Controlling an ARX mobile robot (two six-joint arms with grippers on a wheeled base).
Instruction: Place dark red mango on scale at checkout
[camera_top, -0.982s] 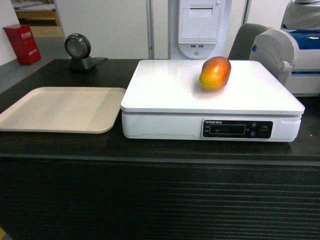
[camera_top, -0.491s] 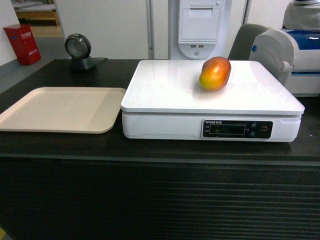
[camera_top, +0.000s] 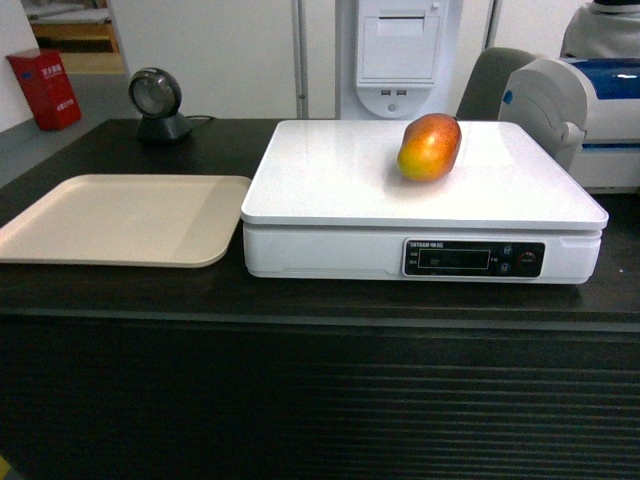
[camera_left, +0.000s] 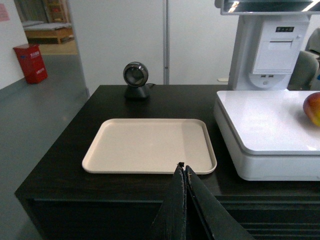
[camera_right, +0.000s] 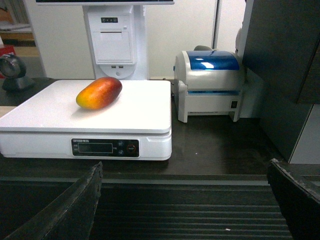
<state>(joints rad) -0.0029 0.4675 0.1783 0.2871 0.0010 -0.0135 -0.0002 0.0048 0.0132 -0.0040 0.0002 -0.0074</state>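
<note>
Dark ribbed-front checkout counter (camera_top: 300, 400): large white boxy scale (camera_top: 330, 190) carrying unmoved red-orange oval mango (camera_top: 429, 146) on its plate's rear right, beige tray (camera_top: 120, 220) left; left gripper (camera_left: 182, 172) pressed together, right gripper (camera_right: 185, 200) spread, withdrawn; placement judged complete.

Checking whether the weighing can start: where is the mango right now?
The mango lies on the scale's white top plate, toward its back right in the head view, nothing gripping it.

- The head view has slid very slightly: the dark red mango (camera_top: 429, 147) and scale (camera_top: 420, 200) sit a touch further left in frame.
- Nothing on the tabletop (camera_top: 130, 285) itself moved.
</note>
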